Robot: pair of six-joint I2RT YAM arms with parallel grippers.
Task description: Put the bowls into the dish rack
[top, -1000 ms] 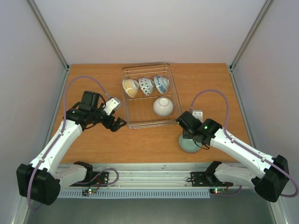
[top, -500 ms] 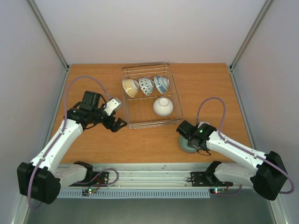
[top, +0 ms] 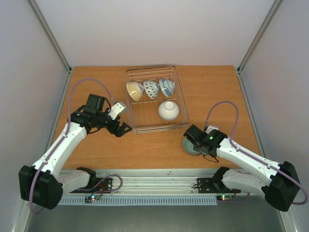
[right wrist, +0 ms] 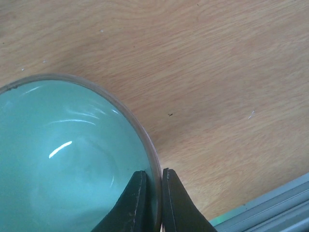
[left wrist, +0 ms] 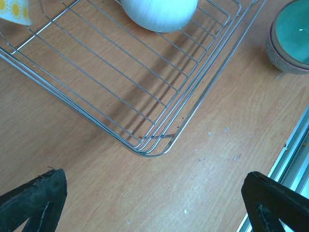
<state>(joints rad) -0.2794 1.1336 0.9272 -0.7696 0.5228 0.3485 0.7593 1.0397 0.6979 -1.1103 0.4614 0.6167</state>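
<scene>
The silver wire dish rack [top: 179, 99] stands at the table's middle back. It holds three patterned bowls in its far row and a plain white bowl [top: 168, 110] nearer. A pale green bowl [top: 191, 146] sits in another bowl on the table at the front right; it also shows in the left wrist view [left wrist: 290, 41]. My right gripper [right wrist: 153, 193] is shut on the green bowl's rim [right wrist: 145, 140], one finger inside and one outside. My left gripper [top: 123, 127] is open and empty, just left of the rack's near left corner [left wrist: 152, 150].
The white bowl [left wrist: 159, 12] lies inside the rack near its front. A cream bowl with yellow flowers [top: 134, 90] is at the rack's far left. The metal rail [top: 154, 171] runs along the table's front edge. Walls close both sides.
My right gripper has come down onto the green bowl and closed on its rim. The left arm has barely moved.
</scene>
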